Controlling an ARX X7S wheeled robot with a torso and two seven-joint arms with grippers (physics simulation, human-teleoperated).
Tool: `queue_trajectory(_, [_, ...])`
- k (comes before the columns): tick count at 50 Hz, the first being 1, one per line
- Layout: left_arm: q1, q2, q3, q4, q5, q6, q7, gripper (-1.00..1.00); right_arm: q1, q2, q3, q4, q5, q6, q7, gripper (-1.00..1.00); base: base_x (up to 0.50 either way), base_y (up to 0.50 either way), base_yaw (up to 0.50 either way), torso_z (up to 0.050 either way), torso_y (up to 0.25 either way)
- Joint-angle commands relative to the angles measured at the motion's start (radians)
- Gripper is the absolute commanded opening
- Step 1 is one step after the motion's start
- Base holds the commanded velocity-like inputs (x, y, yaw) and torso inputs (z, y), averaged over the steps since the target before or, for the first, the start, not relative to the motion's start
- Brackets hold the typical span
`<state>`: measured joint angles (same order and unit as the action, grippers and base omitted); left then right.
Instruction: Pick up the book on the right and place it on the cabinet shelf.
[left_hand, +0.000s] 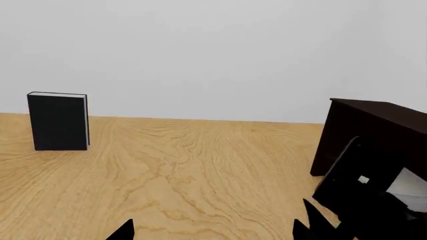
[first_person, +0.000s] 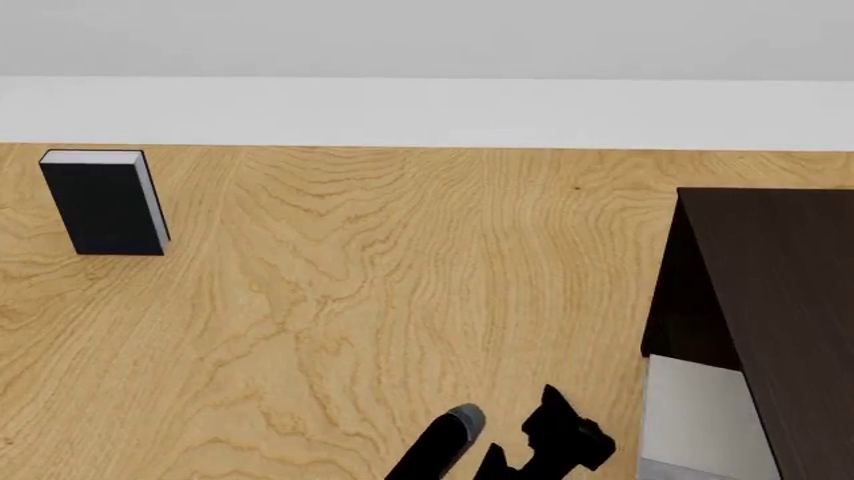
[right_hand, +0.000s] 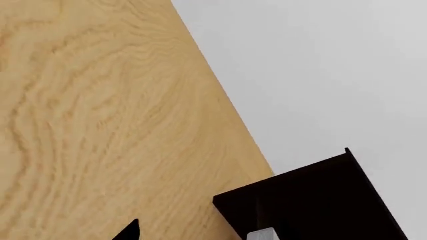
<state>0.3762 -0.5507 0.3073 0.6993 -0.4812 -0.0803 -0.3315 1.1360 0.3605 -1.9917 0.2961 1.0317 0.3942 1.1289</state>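
The left gripper (left_hand: 212, 231) shows only two dark tips at the edge of its own wrist view, set wide apart with nothing between them, idle over the table (first_person: 347, 300). The table is the biggest thing here, bare wood for most of its width. Next in size is the cabinet (first_person: 767, 290) at the right, its dark top facing the head camera so that the shelf beneath is hidden. Far off at the left a black book (first_person: 100, 205) stands upright, and it is not the one wanted. The book (first_person: 687, 415) appears as a pale grey slab at the cabinet's open side, under the edge of the top, and whether it already rests on the shelf I cannot tell. The right gripper (first_person: 567, 440) is just beside it, low in the head view. Its fingers are parted, not clamped on the book. The step looks like the drawing away after the placing. To do it well, draw straight back without dragging the book out
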Motion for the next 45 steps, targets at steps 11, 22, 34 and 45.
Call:
queue_trajectory(11, [0.009, -0.007, 0.003, 0.000, 0.001, 0.012, -0.002, 1.00, -0.039, 0.083, 0.230, -0.059, 0.167, -0.284, -0.219, 1.00, 0.00, 0.00, 0.00, 0.000, 0.000])
queue_trajectory(22, [0.007, -0.005, 0.002, -0.015, -0.004, 0.024, 0.002, 1.00, 0.011, 0.086, 0.297, -0.037, 0.280, -0.264, -0.337, 1.00, 0.00, 0.00, 0.00, 0.000, 0.000])
queue_trajectory(34, [-0.001, -0.005, 0.004, -0.023, -0.010, 0.025, 0.004, 1.00, 0.035, 0.080, 0.383, -0.011, 0.435, -0.234, -0.390, 1.00, 0.00, 0.00, 0.00, 0.000, 0.000])
queue_trajectory(45, [-0.009, -0.007, 0.002, -0.034, -0.024, 0.027, 0.006, 1.00, 0.041, 0.049, 0.421, 0.071, 0.507, -0.212, -0.373, 1.00, 0.00, 0.00, 0.00, 0.000, 0.000])
